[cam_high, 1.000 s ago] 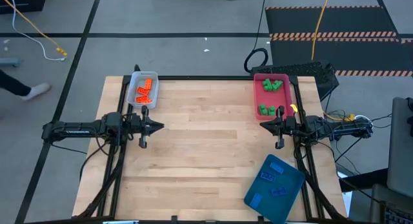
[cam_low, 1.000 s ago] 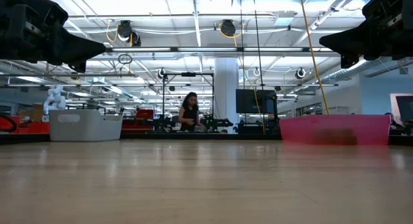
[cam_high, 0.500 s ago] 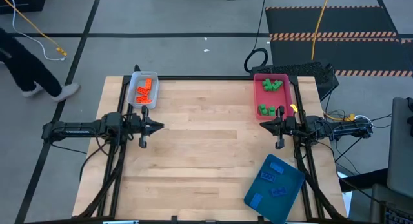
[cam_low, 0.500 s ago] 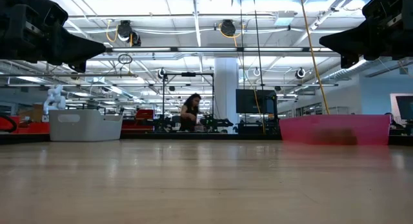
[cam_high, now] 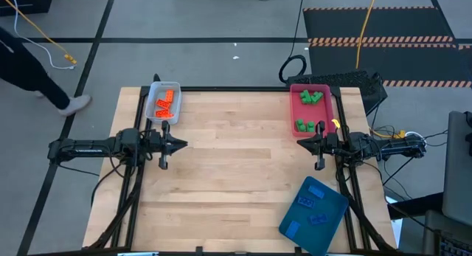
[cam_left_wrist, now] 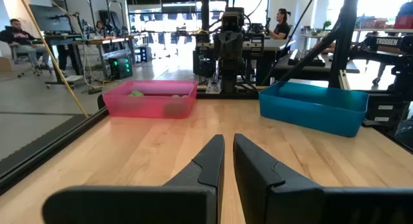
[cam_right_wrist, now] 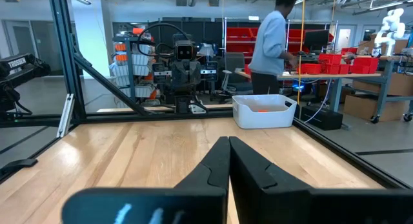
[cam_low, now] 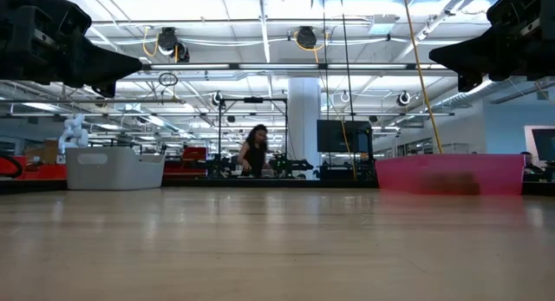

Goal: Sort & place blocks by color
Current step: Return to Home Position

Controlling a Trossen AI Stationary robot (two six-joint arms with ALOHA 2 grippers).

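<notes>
Orange blocks are lying in the pale tray, green blocks in the pink tray and blue blocks in the blue tray, while the left gripper and right gripper are hovering over the worktop, fingers closed on nothing, so seemingly only parking is remaining.

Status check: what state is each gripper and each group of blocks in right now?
Left gripper: shut, empty, raised.
Right gripper: shut, empty, raised.
Orange blocks: piled in the white tray.
Green blocks: inside the pink tray.
Blue blocks: lying in the blue tray.
</notes>
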